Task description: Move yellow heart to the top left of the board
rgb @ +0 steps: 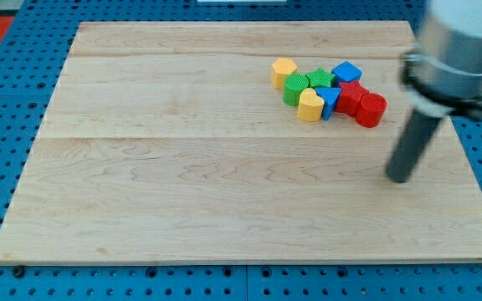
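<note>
Zero claw to open or shut, just my tip (pixel 398 177), moving well down-right of light, stiff yellow heart (pixel 310 105); probably needed shoving at lower-right face.

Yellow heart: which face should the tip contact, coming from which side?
Push the yellow heart on its lower-right face. It sits at the cluster's bottom edge, touching the blue block on its right. My tip is lower right, so swing below and drive it up-left.

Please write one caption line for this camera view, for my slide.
My tip is moving right of and below the block cluster holding the yellow heart on the board.
</note>
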